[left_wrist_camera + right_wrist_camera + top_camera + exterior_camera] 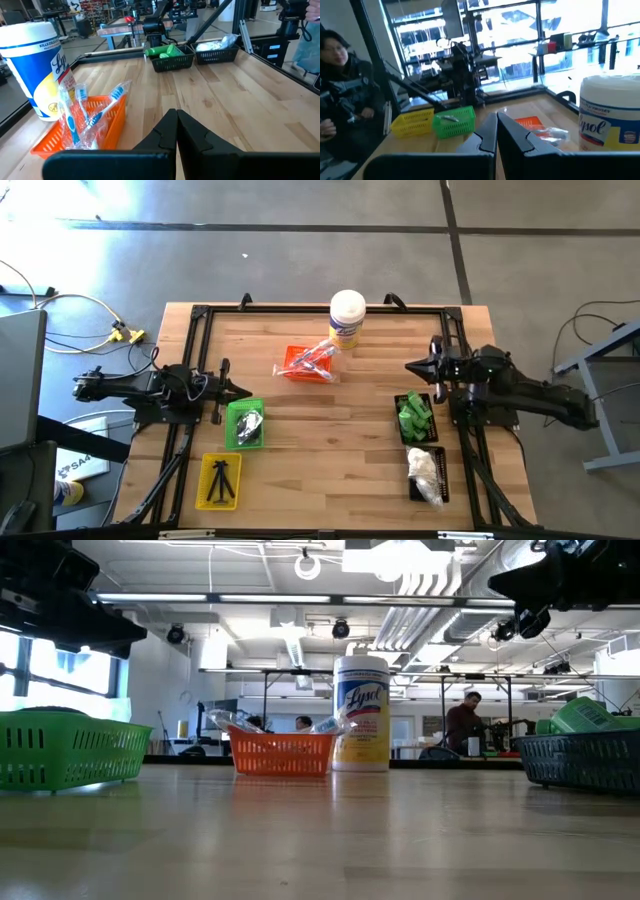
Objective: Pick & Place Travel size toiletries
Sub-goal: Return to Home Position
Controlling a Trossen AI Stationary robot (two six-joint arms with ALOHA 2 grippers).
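toiletries (414, 416) in trays (282, 752), arms (140, 387) at sides

You have one white canister (347, 317) and five trays — one orange tray (292, 358) just beside it, one green tray (232, 425) and one yellow tray (206, 480) to its left, a near dark tray (398, 420) and a far dark tray (441, 468) to its right. At least two wrapped toothbrushes (70, 117) show.

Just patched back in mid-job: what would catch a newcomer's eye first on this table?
The white canister at the back centre, with the orange tray of wrapped toothbrushes in front of it. A green tray and yellow tray sit left, two black trays right. The left gripper and right gripper hang shut at the sides.
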